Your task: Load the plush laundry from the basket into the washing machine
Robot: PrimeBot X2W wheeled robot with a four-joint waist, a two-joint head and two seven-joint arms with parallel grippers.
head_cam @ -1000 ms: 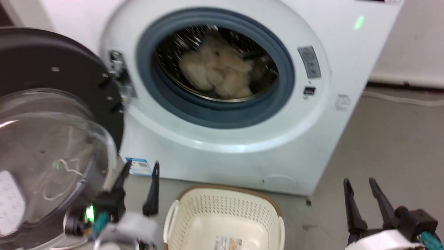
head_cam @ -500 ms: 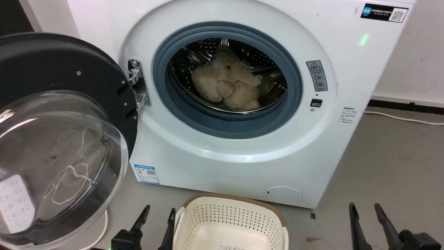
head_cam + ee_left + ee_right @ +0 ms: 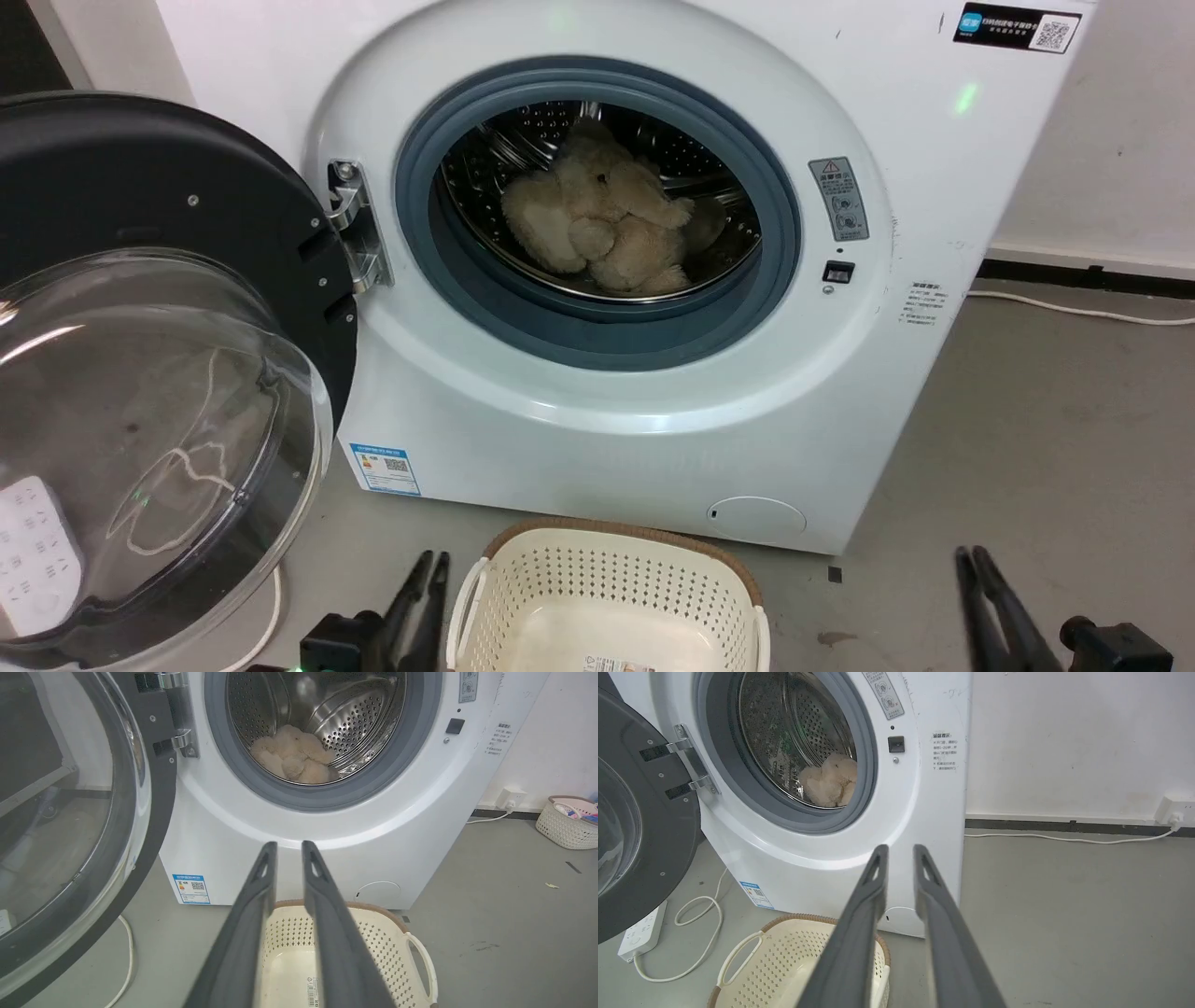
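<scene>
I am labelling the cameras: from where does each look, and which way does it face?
Head view: high, looking down at the washing machine; left gripper and right gripper at bottom.
Left wrist view: low, facing the drum over the basket; own fingers.
Right wrist view: low, facing the washing machine from the right; own fingers.
All share the plush laundry inside.

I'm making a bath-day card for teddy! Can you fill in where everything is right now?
teddy bear: lying inside the steel drum
washing machine: door wide open, on the robot's left
basket: on the floor in front of the machine, no plush inside
left gripper: shut, holding nothing, beside the basket
right gripper: shut, holding nothing
job: teddy looks loaded
</scene>
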